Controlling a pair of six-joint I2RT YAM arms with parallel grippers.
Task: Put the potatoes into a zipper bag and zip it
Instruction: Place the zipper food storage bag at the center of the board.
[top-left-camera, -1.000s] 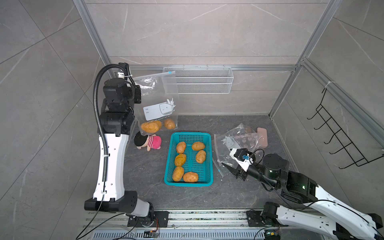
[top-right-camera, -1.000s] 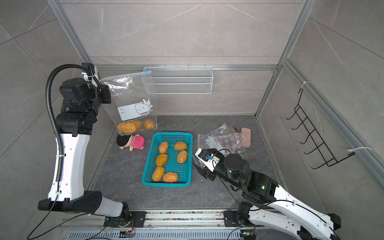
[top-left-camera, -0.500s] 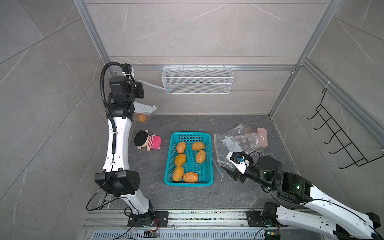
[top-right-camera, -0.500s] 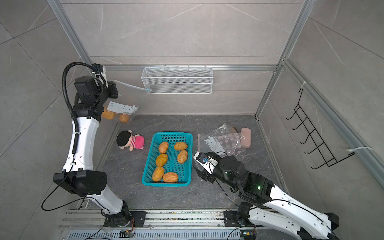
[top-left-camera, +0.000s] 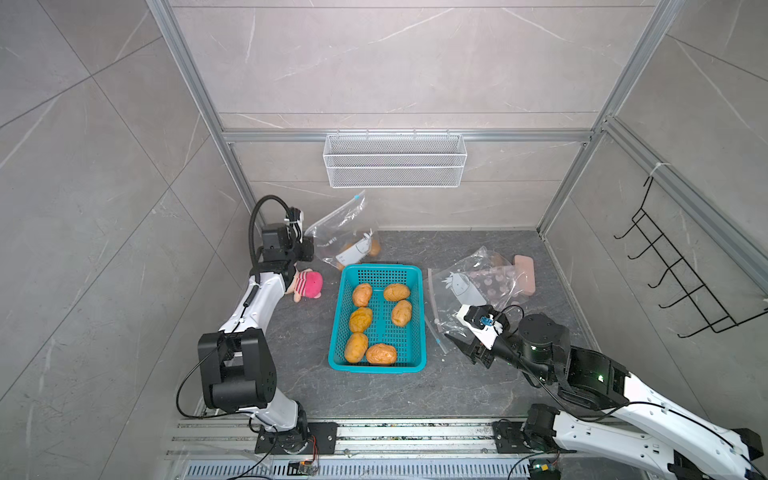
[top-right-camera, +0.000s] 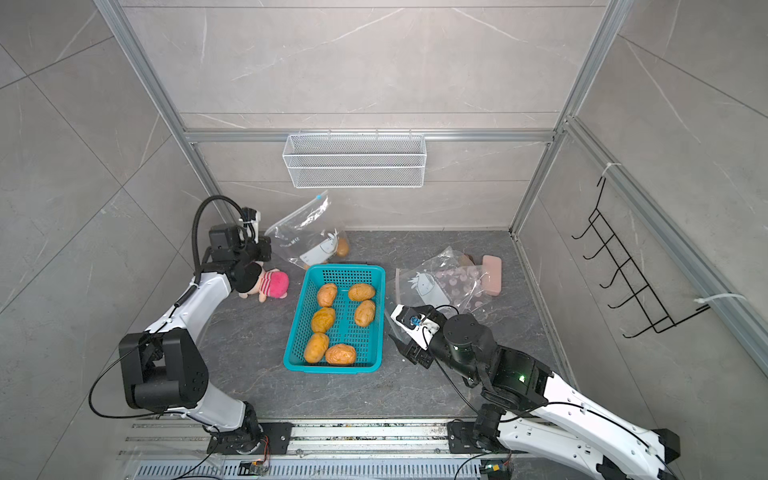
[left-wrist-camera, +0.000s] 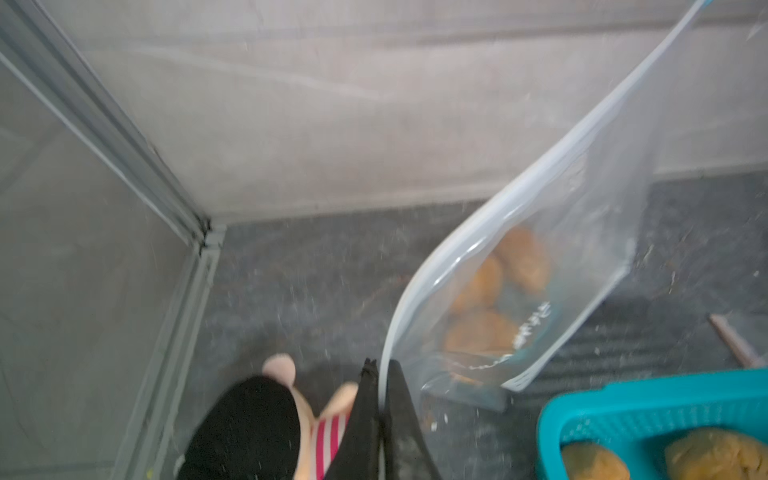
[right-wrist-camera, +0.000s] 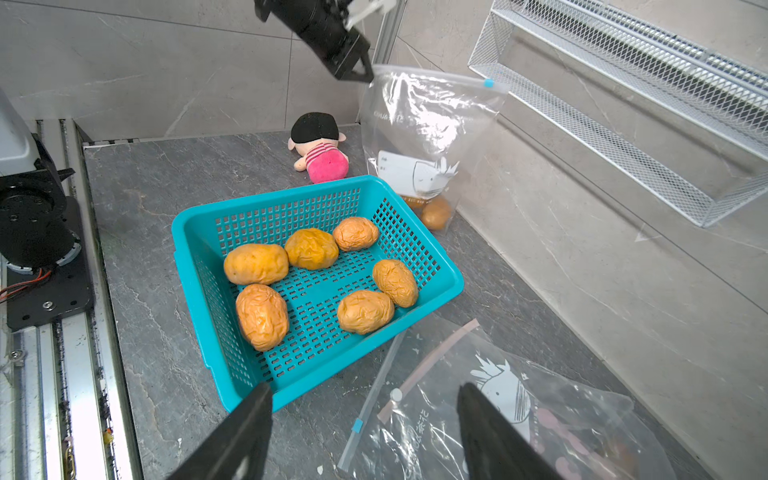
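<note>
Left gripper (left-wrist-camera: 379, 370) has its jaws pinched tight on one end of the zipper bag (top-left-camera: 340, 237) zip strip. The strip slants up from there toward the back wall, blue slider at the high end. The bag's loaded bottom looks to be down on the table just behind the teal basket (top-left-camera: 376, 367). Six potatoes (top-left-camera: 360, 320) lie in the basket in two rows. Most have their long axes roughly along the basket's length; the nearest and the far-right one lie crosswise.

A second ago I had the bag hoisted by the wire shelf (top-left-camera: 395, 160); now the arm has dropped and the bag sits low. The basket potatoes and right arm have barely changed.

The left wrist view, blurred, shows about three bagged potatoes (left-wrist-camera: 482, 332) through the plastic; in both top views the label hides most of them. The right wrist view shows the right gripper (right-wrist-camera: 365, 388) spread wide, holding nothing, over a second bag (right-wrist-camera: 519, 415). The pink doll (top-left-camera: 305, 284) lies beside my left arm.
</note>
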